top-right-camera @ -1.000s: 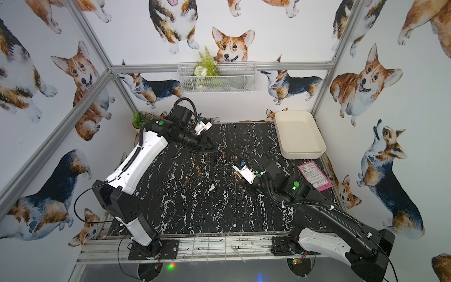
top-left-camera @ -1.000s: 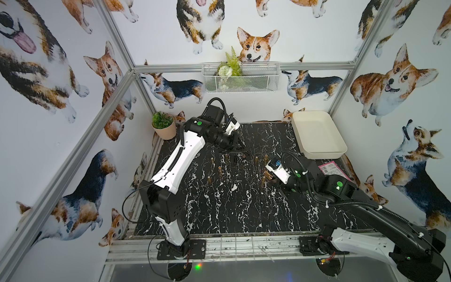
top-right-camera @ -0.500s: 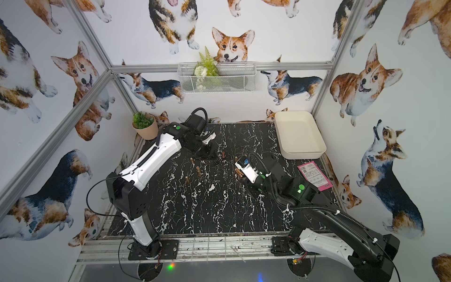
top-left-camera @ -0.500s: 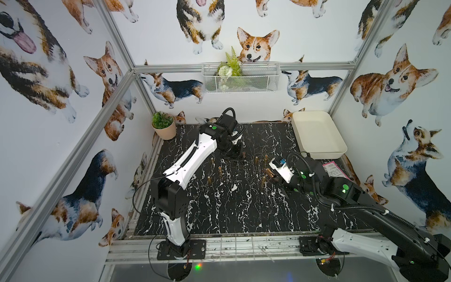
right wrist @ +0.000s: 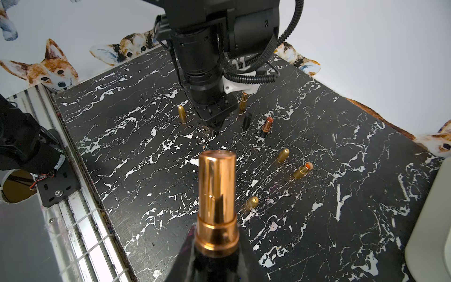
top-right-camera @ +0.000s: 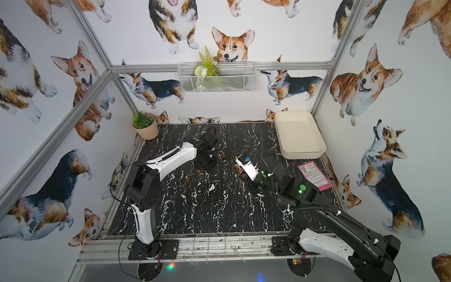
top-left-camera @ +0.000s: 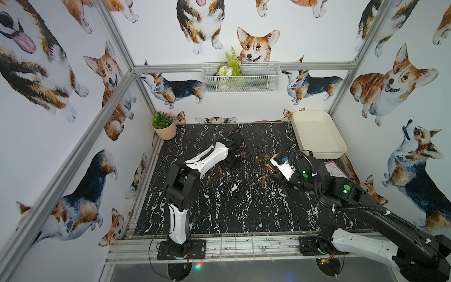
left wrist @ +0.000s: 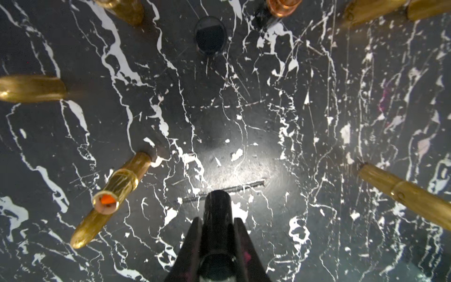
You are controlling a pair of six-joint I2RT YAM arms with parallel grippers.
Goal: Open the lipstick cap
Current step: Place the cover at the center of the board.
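1. The left hand is closed on a black cap. The cap points down at the table and sits low over it. Whether it touches the table cannot be told.
2. The right hand is closed on the lipstick at its black base. The copper-coloured sleeve projects beyond the fingers, uncapped.
3. The lipstick is held above the table near the cream tray. The black cap is well apart from it, farther from the tray.
4. A second black cap and a copper-topped lipstick stand on the table just beside each other, on the tray side of the left hand.
5. Several gold lipsticks stand scattered on the table. One open gold lipstick shows an orange tip.
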